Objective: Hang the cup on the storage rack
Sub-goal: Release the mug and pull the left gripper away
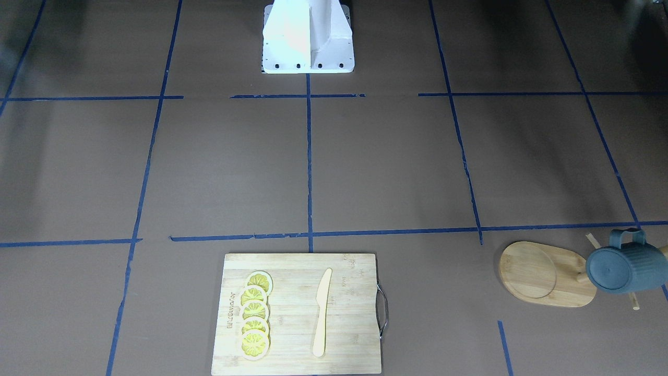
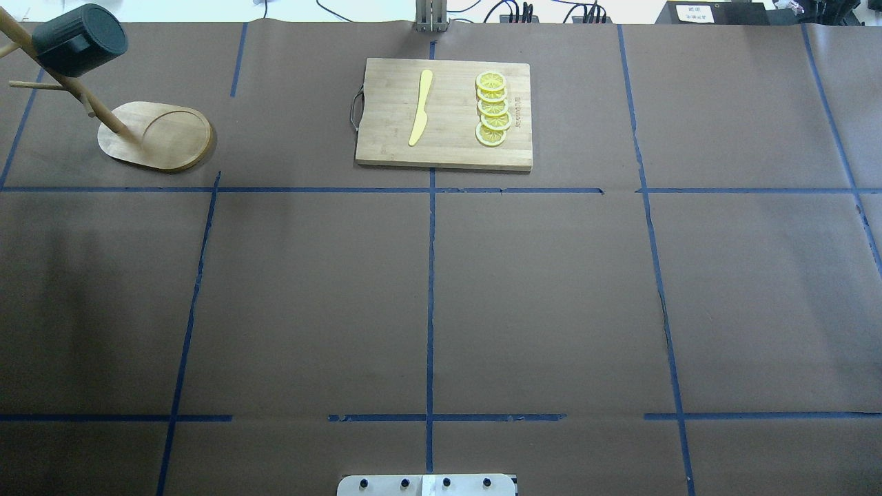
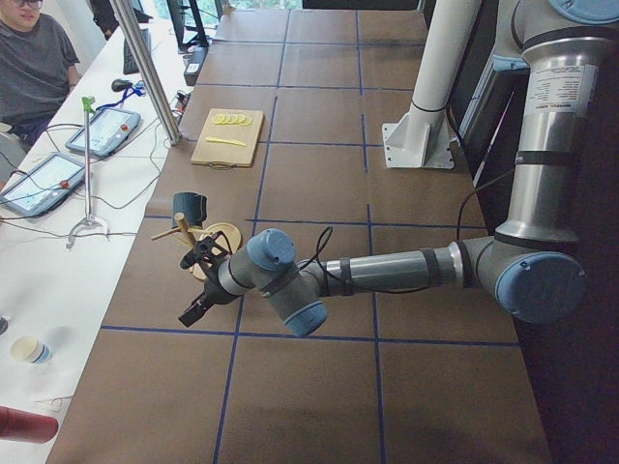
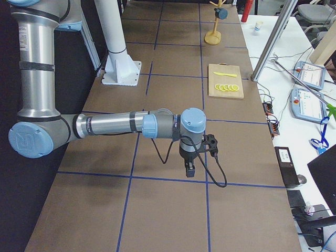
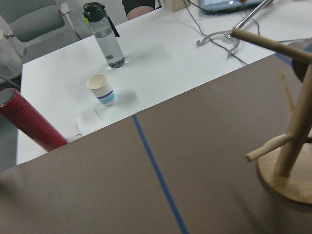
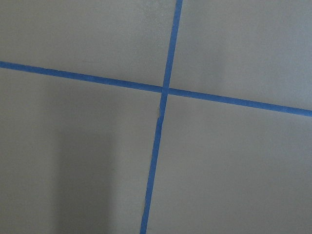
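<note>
The dark blue-grey ribbed cup (image 1: 623, 266) hangs on a peg of the light wooden storage rack (image 1: 543, 274), bottom outward, handle up. In the overhead view the cup (image 2: 79, 40) sits high on the rack (image 2: 158, 134) at the far left. The left gripper (image 3: 193, 290) is near the rack (image 3: 218, 237), below and apart from the cup (image 3: 190, 206); it is open. The right gripper (image 4: 189, 168) hovers over bare table, far from the rack (image 4: 212, 37); it is open. The left wrist view shows rack pegs (image 5: 292, 141).
A bamboo cutting board (image 2: 386, 148) with a yellow knife (image 2: 420, 107) and lemon slices (image 2: 493, 110) lies at the far middle. Beyond the table's left end stands a white desk with a paper cup (image 5: 101, 88), a bottle (image 5: 106, 36) and a red flask (image 5: 27, 119).
</note>
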You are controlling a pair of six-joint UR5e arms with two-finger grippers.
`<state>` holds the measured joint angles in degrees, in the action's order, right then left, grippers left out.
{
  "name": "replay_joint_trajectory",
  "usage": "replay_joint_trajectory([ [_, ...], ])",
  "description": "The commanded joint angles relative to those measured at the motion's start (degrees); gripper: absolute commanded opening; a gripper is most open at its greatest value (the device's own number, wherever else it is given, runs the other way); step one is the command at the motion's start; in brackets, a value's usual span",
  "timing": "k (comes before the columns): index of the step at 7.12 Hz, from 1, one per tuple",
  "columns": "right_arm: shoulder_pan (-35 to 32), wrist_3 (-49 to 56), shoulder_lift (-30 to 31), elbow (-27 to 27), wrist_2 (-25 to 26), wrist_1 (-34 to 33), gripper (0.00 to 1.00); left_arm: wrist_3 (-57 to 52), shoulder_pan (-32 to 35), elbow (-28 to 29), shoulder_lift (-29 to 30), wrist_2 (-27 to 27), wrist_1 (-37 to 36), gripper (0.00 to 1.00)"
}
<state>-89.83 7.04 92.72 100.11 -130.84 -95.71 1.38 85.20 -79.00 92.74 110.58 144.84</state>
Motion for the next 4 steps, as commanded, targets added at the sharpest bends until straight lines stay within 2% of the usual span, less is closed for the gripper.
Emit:
replay_joint_trajectory([
  [1, 0.0, -0.1, 0.0, 0.0, 0.0, 0.0, 1.00, -14.0, 0.1, -6.0, -0.1, -10.9, -20.8, 1.00],
  [2, 0.0, -0.1, 0.0, 0.0, 0.0, 0.0, 1.00, -14.0, 0.1, -10.3, 0.1, -10.0, -36.7, 1.00],
  [3, 0.0, -0.1, 0.0, 0.0, 0.0, 0.0, 1.00, -11.1, 0.4, -14.0, -0.2, -5.9, -48.0, 1.00],
  [4, 0.0, -0.1, 0.0, 0.0, 0.0, 0.0, 1.00, -5.0, 2.2, -14.0, -0.8, 6.0, -53.7, 1.00],
])
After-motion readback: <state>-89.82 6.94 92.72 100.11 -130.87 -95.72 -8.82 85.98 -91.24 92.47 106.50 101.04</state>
